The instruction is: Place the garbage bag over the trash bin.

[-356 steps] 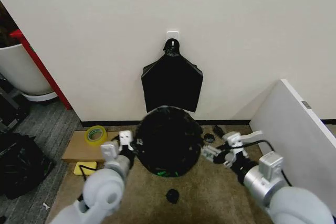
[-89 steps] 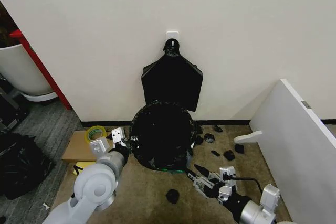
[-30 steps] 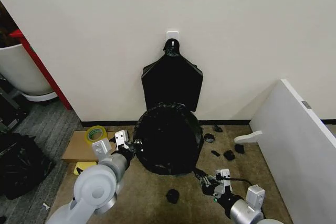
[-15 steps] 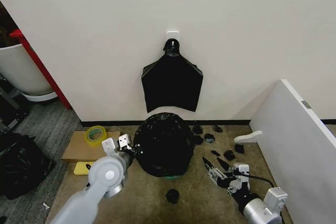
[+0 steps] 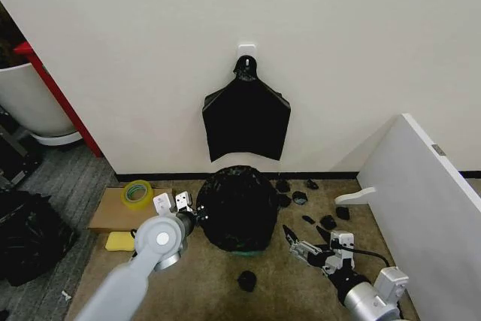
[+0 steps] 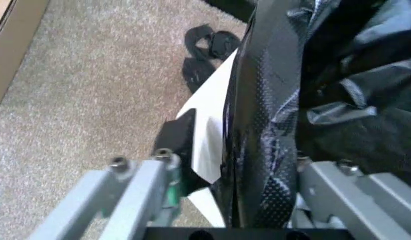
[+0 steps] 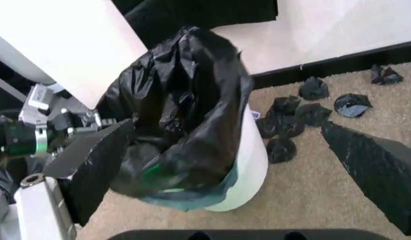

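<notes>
Our left hand (image 5: 187,211) is letting go of the garbage bag (image 5: 239,204) at the trash bin (image 7: 249,165) rim; the left wrist view shows plastic loose between its parted fingers (image 6: 135,192). Our right hand (image 5: 294,240) hangs open on the right, apparently nearer the bin than half a second ago.

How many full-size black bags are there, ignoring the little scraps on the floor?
3. The garbage bag is draped over the trash bin, a flat bag hangs from the wall hook, and a bulky sack lies on the floor at far left, partly out of frame.
</notes>
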Motion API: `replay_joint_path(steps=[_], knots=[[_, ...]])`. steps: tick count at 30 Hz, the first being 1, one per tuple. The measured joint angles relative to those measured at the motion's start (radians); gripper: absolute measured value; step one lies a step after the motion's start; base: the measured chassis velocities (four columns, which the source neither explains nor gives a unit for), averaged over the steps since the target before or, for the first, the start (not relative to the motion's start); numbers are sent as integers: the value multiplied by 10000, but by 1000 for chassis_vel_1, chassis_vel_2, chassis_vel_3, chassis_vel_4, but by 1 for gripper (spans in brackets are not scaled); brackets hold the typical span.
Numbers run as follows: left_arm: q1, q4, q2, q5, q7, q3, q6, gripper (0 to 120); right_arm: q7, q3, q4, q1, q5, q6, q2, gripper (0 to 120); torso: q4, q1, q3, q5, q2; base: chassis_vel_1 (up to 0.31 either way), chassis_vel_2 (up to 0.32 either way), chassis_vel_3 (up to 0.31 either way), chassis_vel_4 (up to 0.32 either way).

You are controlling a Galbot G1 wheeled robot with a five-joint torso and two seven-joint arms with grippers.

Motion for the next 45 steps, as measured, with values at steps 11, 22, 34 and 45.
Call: replay_joint_path(steps=[11,22,34,45], knots=[[69,-598,227,-19,105,-198,131,72,47,33,-6,58,27,6,19,100,0,0,0,0,0,0,0,0,0],[1084,-2170,852,2251,1911,-558,-916,100,295,-146,-467,512,-1102,395,394,100,-2,0,0,-1,0,0,0,0,0],[4943,-2997,77,10083,5115,-1544,-6429,100,757,-171,-1529,490,-5416,4484,1902,100,0,0,-2,0,0,0,0,0,0],[7669,-2761,-1571,13581,5830,-2103,-9351,100,430,35,-1452,76,-7355,6173,2643,100,0,0,-1,1,1,0,0,0,0]])
